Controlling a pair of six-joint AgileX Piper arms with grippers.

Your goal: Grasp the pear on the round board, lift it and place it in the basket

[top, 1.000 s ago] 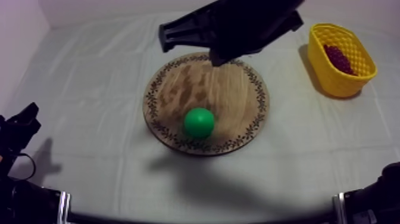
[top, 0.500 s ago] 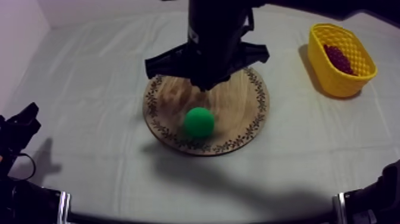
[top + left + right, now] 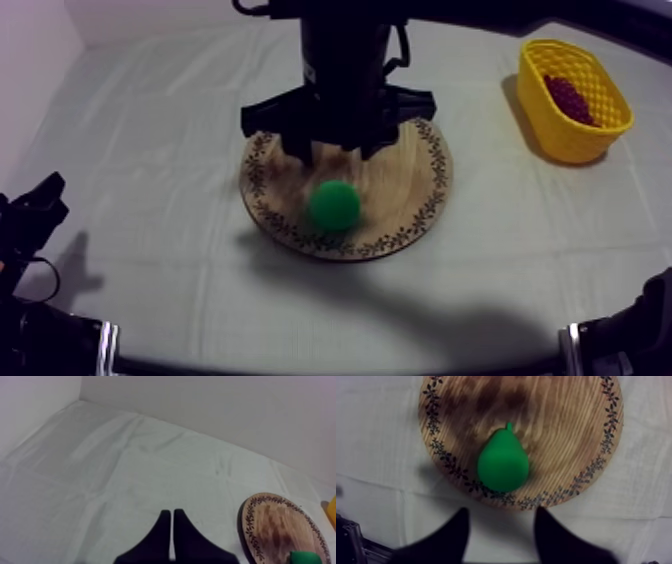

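Change is seen since a second ago: the right end effector point(image 3: 502, 513) is brought square over the pear point(image 3: 503, 463), spread wide, so descent is judged next. The pear lies on the near half of the board point(image 3: 400, 190), mid-table. Open cloth is left toward the basket point(image 3: 575, 140) at the far right corner. The left end effector point(image 3: 172, 523) is kept narrow, closed on nothing, by the left edge.

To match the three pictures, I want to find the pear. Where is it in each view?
Top view: the pear lies on the wooden board, near its front rim.
Left wrist view: a green sliver on the board's edge.
Right wrist view: on the board, ahead of the open right gripper.
Shared landmark: the board.
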